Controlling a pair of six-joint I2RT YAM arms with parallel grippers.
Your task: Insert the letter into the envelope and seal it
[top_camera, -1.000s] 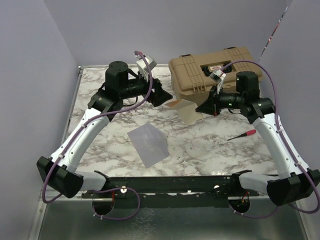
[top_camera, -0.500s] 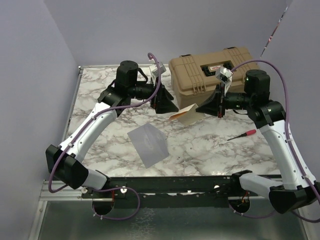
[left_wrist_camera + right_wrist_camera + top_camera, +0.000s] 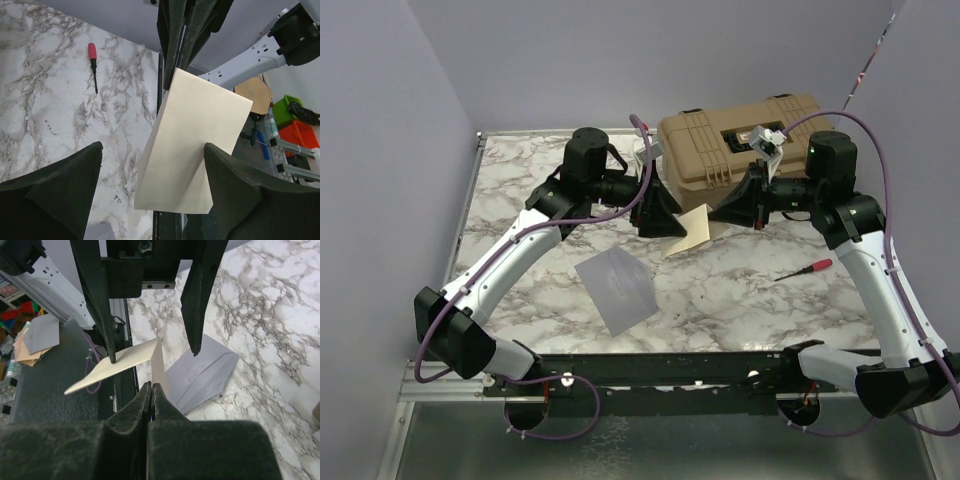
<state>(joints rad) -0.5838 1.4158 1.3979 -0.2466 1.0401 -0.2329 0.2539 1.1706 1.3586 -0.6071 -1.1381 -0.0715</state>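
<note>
operator: report right gripper state.

unit: my right gripper [image 3: 151, 386] is fully closed. its two fingers pinch one edge of the letter [image 3: 195, 130].

operator: report left gripper state.

unit: my left gripper [image 3: 152, 150] is wide open and holds nothing. one finger stands on each side of the letter. in the right wrist view one fingertip lies right at the sheet's edge; i cannot tell whether it touches.

operator: locate the letter.

unit: in the air, clear of the desk [image 3: 510, 170]. it hangs tilted between my two grippers, above the middle of the desk and toward the far edge, just in front of the toolbox [image 3: 695, 135].

operator: locate the envelope.

unit: the envelope [image 3: 615, 290] lies flat on the desk, close to the near edge and a little left of centre, turned at an angle to that edge. it is apart from the letter, and neither gripper touches it.

operator: list other items.

unit: the toolbox sits at the far edge, right of centre, lid down. a screwdriver [image 3: 805, 269] with a red handle lies near the right edge.
</note>
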